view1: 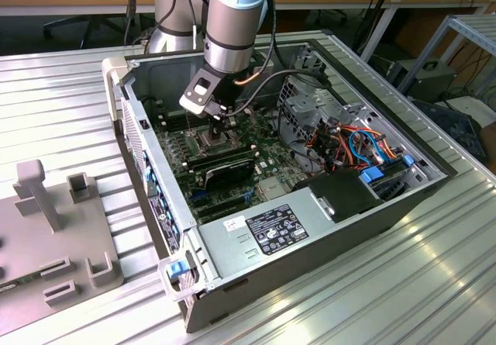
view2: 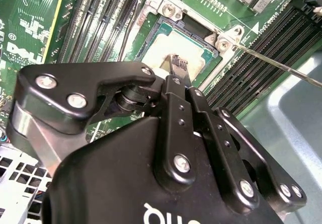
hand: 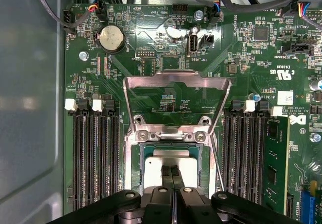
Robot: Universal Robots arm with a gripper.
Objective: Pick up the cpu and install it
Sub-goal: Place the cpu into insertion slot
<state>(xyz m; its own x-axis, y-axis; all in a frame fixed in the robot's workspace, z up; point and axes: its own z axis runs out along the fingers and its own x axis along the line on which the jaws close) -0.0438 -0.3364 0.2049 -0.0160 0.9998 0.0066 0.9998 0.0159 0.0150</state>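
The cpu (hand: pixel 188 169), a small flat silver-grey square, lies in its socket on the green motherboard (hand: pixel 166 38). It also shows in the second wrist view as the cpu (view2: pixel 156 47). My gripper (hand: pixel 171 168) is directly over its middle, fingers shut together, with the tips on or just above the metal top and nothing between them. The hinged socket frame (hand: pixel 176 80) stands swung open beyond the socket. In the exterior view my gripper (view1: pixel 219 130) reaches down into the open computer case (view1: pixel 310 205). In the second wrist view my gripper (view2: pixel 177 65) hides part of the chip.
Black memory slots (hand: pixel 98 153) flank the socket on both sides. The thin socket lever (view2: pixel 282 69) sticks out beside it. A long black module (view1: pixel 225 168), the power supply (view1: pixel 271 227) and cable bundles (view1: pixel 353 139) crowd the case. A grey fixture (view1: pixel 54 229) sits at the exterior view's left.
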